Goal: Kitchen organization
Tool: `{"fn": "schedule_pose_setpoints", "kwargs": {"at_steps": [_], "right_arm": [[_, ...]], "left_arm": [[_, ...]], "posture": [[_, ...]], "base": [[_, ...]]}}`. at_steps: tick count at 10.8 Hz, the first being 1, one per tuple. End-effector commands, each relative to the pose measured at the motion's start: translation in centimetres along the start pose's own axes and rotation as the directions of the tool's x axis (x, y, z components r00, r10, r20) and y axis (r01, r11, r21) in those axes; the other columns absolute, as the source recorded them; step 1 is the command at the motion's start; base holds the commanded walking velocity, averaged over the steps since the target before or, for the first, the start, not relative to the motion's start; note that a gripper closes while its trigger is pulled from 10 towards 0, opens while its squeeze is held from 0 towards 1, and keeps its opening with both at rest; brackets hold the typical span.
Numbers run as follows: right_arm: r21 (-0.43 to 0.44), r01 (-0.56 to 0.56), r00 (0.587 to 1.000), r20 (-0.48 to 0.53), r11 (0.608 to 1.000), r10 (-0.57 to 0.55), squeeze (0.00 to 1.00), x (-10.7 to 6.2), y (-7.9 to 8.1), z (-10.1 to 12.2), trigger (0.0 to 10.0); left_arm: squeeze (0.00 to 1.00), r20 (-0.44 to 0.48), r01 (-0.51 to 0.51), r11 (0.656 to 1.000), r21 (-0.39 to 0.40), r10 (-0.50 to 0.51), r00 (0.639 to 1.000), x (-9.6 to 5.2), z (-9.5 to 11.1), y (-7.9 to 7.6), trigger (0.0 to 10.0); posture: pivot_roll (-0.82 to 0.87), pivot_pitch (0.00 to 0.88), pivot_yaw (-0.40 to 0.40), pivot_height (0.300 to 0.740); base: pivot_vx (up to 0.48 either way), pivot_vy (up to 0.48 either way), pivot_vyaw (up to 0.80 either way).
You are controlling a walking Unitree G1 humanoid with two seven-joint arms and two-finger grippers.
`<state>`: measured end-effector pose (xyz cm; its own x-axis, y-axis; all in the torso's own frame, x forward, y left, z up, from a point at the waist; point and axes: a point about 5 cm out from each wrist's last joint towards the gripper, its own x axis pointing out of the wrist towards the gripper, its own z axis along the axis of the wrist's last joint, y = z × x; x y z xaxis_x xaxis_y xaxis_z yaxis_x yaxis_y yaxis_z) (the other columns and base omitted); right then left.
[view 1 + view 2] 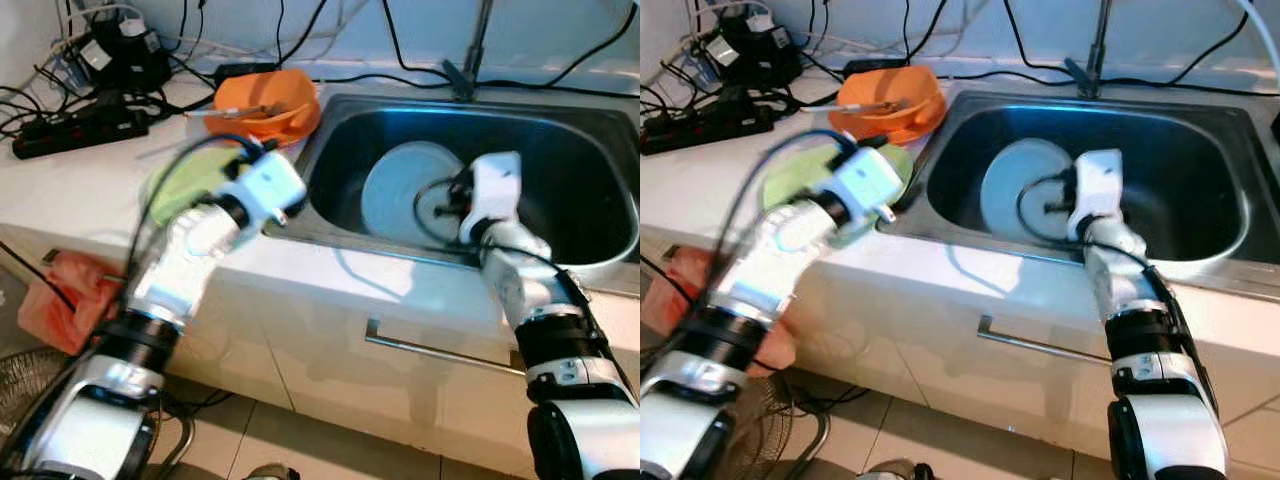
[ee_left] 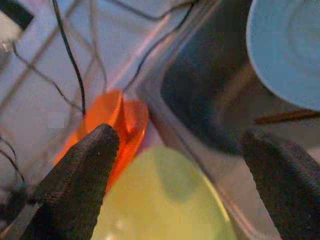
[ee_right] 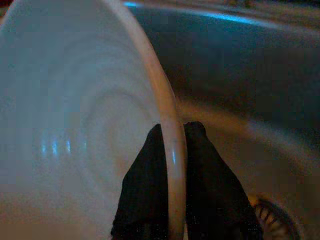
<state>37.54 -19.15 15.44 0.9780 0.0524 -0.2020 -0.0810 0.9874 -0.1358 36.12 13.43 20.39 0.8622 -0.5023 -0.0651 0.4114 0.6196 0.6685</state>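
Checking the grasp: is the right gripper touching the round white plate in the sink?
Touching. The right wrist view shows the right gripper pinching the white plate's rim.

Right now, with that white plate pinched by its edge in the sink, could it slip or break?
Possibly. The right gripper holds the white plate only by its thin rim, so it may pivot or slide if wet. It looks rigid and glossy, likely ceramic or hard plastic; if ceramic, a drop against the metal sink could chip it.
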Motion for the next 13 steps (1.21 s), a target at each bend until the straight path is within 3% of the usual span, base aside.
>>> {"fn": "schedule_pose_setpoints", "kwargs": {"at_steps": [1,2,4,8,11,13], "right_arm": [[-0.022,-0.028,1.000,0.008,0.999,0.029,0.00,0.1,0.1,0.1,10.0],[-0.028,-0.054,0.999,0.003,0.998,0.055,1.00,0.2,0.1,0.1,10.0],[-0.068,-0.097,0.995,-0.001,0.993,0.098,1.00,0.3,-0.1,0.4,10.0],[-0.050,-0.126,0.992,0.003,0.991,0.126,1.00,0.5,0.0,0.4,10.0],[-0.043,-0.133,0.991,0.006,0.990,0.133,1.00,0.7,0.2,0.5,10.0],[-0.038,-0.139,0.990,0.008,0.990,0.140,1.00,0.8,0.3,0.5,10.0]], "left_arm": [[1.00,-0.029,0.004,1.000,-0.021,-0.005,1.000,-0.5,-0.3,0.7,10.0],[1.00,-0.092,0.031,0.999,-0.013,-0.032,0.995,-0.7,-0.7,1.3,10.0],[1.00,-0.181,0.132,0.991,0.021,-0.126,0.975,-1.3,-1.1,1.8,10.0],[1.00,-0.271,0.254,0.963,0.088,-0.222,0.937,-2.3,-0.8,1.7,10.0],[1.00,-0.320,0.310,0.943,0.122,-0.258,0.912,-3.5,-0.2,2.6,10.0],[1.00,-0.387,0.375,0.918,0.131,-0.301,0.872,-4.5,-0.4,2.5,10.0]], "posture": [[0.12,0.028,0.102,0.740],[0.13,0.024,0.102,0.740],[0.13,0.023,0.106,0.740],[0.14,0.022,0.111,0.740],[0.16,0.020,0.107,0.740],[0.16,0.020,0.107,0.740]], "base": [[0.000,0.000,0.00],[0.000,0.000,0.00],[0.000,0.000,0.00],[0.000,0.000,0.00],[0.000,0.000,0.00],[0.000,0.000,0.00]]}}
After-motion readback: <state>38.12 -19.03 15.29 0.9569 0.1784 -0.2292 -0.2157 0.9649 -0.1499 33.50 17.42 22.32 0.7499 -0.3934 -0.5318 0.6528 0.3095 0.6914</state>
